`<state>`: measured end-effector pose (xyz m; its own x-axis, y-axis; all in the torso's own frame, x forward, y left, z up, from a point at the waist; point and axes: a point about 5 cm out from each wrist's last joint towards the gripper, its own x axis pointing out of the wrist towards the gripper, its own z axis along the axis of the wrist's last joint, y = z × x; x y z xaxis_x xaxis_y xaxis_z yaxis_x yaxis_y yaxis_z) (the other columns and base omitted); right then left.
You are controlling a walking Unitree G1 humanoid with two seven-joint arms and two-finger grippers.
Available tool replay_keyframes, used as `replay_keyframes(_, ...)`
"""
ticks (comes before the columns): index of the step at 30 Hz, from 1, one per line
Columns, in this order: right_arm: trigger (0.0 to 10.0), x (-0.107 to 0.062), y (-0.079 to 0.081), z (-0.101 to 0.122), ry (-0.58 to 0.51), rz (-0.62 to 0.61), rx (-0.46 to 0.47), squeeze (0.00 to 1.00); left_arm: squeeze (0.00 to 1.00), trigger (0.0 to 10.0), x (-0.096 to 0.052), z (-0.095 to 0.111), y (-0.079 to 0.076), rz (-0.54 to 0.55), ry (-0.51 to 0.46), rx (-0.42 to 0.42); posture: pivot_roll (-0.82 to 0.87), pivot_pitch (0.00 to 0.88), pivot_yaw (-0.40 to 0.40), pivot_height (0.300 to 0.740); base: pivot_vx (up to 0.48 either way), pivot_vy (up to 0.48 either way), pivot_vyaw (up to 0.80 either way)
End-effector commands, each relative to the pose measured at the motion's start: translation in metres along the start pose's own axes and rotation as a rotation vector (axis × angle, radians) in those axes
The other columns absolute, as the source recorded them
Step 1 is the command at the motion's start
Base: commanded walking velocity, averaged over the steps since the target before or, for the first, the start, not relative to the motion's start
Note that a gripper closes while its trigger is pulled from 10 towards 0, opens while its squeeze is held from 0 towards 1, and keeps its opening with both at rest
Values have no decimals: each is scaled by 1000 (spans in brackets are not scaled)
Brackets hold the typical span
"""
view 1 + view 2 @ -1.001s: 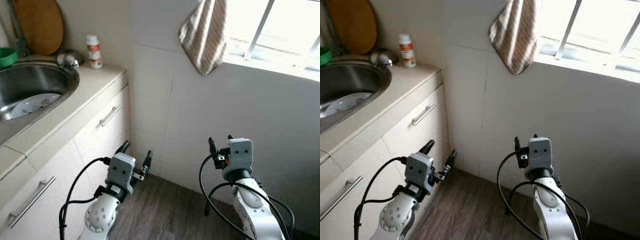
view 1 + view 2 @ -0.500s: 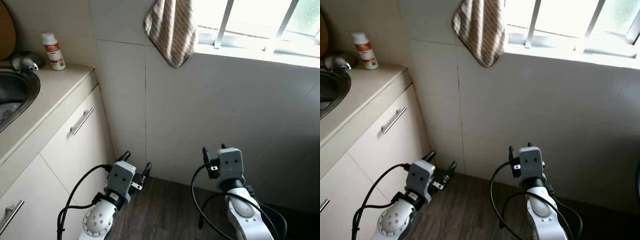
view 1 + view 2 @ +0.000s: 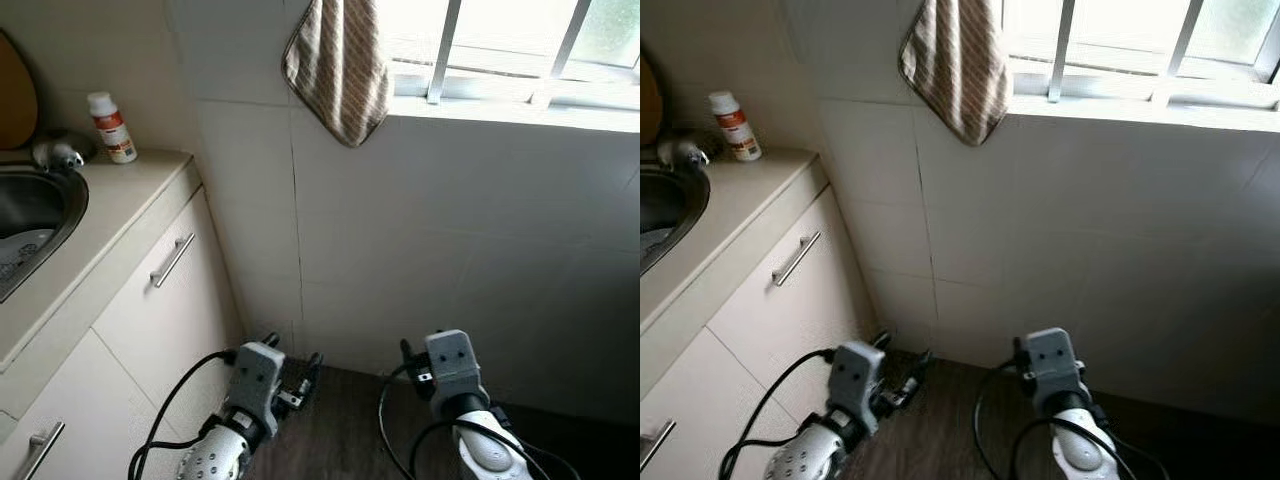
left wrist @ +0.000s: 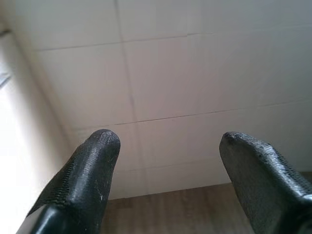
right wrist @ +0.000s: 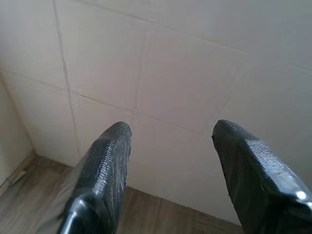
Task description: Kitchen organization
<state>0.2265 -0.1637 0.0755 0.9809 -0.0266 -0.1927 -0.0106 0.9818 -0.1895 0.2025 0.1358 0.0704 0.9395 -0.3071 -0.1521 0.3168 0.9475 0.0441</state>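
A beige counter with a steel sink runs along my left. At the counter's back stands a white bottle with a red label. A striped brown towel hangs on the tiled wall left of the window. My left gripper is held low near the cabinet's corner, open and empty; its fingers point at the tiled wall. My right gripper is also low, open and empty, facing the same wall.
White drawers with metal handles sit under the counter. A plate lies in the sink, a shiny metal piece at its rim. The barred window is at the upper right. Dark wood floor lies ahead between the arms.
The view has swung to the right, away from the sink and toward the tiled wall and window. Both arms now sit lower in the picture. The grippers stay open.
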Motion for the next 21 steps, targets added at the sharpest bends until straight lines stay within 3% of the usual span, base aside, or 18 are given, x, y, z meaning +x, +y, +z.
replay_keyframes(1, 10000, -4, 3, 0, 14, -9, 20, 0, 0, 10000, 1, 7, -7, -4, -20, -6, -25, 40, 21, 740, 0, 0, 0)
replay_keyframes(7, 10000, -10, 2, 15, -65, 9, -23, 0, 0, 10000, -1, 19, -13, -32, -56, 45, -37, 40, 11, 740, 0, 0, 0)
replay_keyframes(13, 10000, 8, -4, 36, -152, -14, -73, 0, 0, 10000, 12, 32, -8, -60, -99, 81, -27, 0, -9, 740, 0, 0, 0)
replay_keyframes(21, 10000, 22, -2, 48, -202, 2, -106, 0, 0, 10000, 16, 31, 1, -33, -95, 114, -22, 0, -31, 740, 0, 0, 0)
